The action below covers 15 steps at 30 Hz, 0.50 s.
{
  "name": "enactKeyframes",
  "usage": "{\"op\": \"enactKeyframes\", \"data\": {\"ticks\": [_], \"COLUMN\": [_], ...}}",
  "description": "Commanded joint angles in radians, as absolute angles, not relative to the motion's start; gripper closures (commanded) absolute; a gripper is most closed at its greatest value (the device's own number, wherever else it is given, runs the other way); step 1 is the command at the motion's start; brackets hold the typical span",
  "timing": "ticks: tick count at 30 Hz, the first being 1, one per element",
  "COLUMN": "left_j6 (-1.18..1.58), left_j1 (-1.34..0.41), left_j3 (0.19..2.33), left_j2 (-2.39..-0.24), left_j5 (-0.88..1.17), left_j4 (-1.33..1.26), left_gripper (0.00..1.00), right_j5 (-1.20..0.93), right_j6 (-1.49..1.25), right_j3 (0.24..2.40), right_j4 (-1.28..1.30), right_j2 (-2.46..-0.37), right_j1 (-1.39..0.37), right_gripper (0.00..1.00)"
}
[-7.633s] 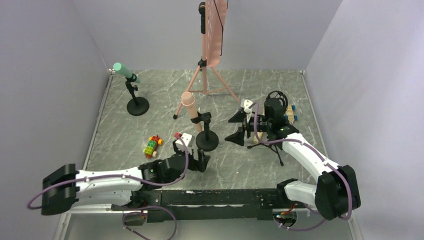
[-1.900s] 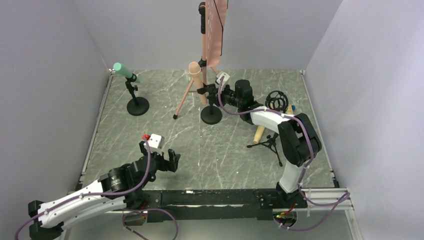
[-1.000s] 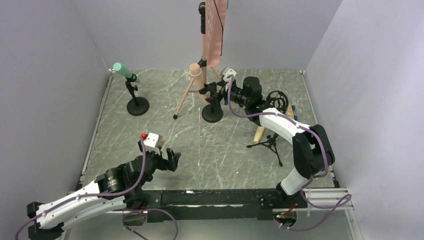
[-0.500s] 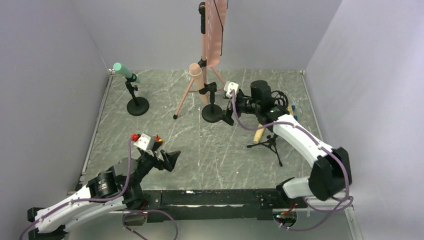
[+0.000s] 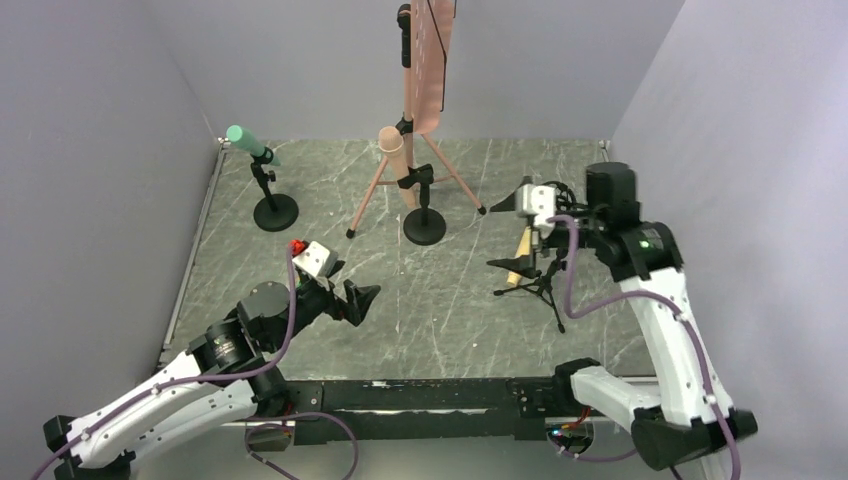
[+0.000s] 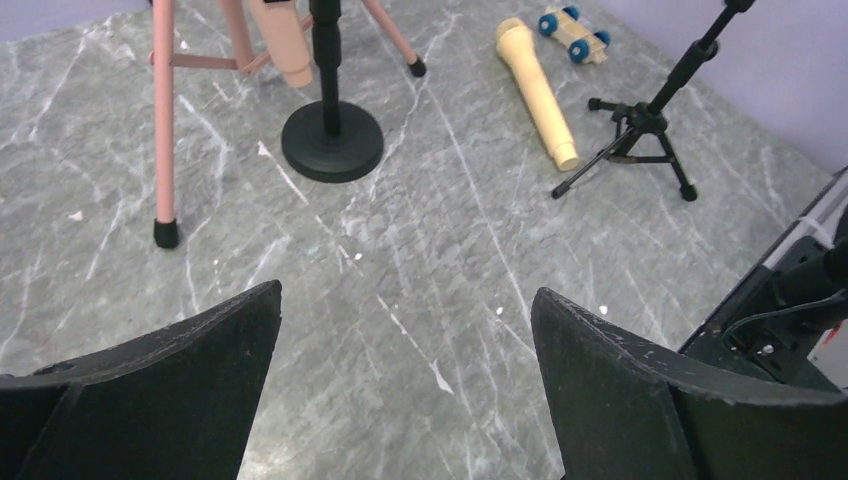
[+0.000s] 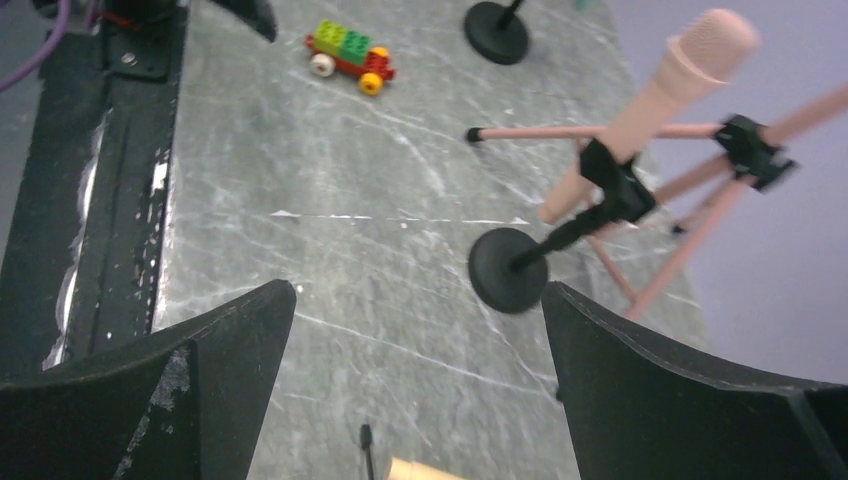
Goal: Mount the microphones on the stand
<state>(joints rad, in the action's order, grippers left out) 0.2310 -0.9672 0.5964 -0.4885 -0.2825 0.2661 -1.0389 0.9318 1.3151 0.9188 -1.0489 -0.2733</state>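
- The left claw (image 6: 405, 300) gapes wide and empty over the grey marbled table (image 6: 420, 230).
- Ahead to its right, the tan-yellow baton microphone (image 6: 537, 92) lies flat beside a black tripod stand (image 6: 645, 115).
- The right claw (image 7: 418, 295) also gapes wide, holding nothing.
- Beyond it, the pale pink baton microphone (image 7: 650, 100) tilts in the clip of a black round-based stand (image 7: 510, 268).
- Farthest off, the teal-green baton microphone (image 5: 246, 142) sits clipped on another black round-based stand (image 5: 274, 212).

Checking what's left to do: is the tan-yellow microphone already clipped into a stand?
No, the tan-yellow microphone lies flat beside the black tripod stand.
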Motion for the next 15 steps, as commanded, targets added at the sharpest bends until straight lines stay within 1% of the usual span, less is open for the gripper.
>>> {"op": "enactKeyframes", "data": {"ticks": [1,3,4,8,12,15], "left_j6": [0.253,0.26,0.259,0.257,0.257,0.261], "left_j1": [-0.943,-0.943,-0.942,-0.942,-0.943,-0.942], "left_j3": [0.568,0.561,0.558,0.552,0.54,0.531], "left_j2": [-0.47,-0.465,-0.46,-0.442,-0.421,-0.403], "left_j5": [-0.177,-0.173,-0.173,-0.178,-0.169,-0.159], "left_j4": [0.162,0.166,0.17,0.194,0.203,0.211], "left_gripper": [0.01,0.01,0.01,0.01,0.01,0.01], "right_j5": [-1.088,-0.989,-0.885,-0.662,-0.539,-0.465], "right_j6": [0.769,0.651,0.572,0.429,0.35,0.33], "right_j3": [1.408,1.444,1.46,1.448,1.367,1.296], "right_j4": [0.968,0.941,0.91,0.875,0.869,0.904], "right_j2": [-0.945,-0.912,-0.899,-0.842,-0.79,-0.742], "right_j1": [-0.154,-0.087,-0.058,0.067,0.176,0.213], "right_gripper": [0.0,0.0,0.0,0.0,0.0,0.0]}}
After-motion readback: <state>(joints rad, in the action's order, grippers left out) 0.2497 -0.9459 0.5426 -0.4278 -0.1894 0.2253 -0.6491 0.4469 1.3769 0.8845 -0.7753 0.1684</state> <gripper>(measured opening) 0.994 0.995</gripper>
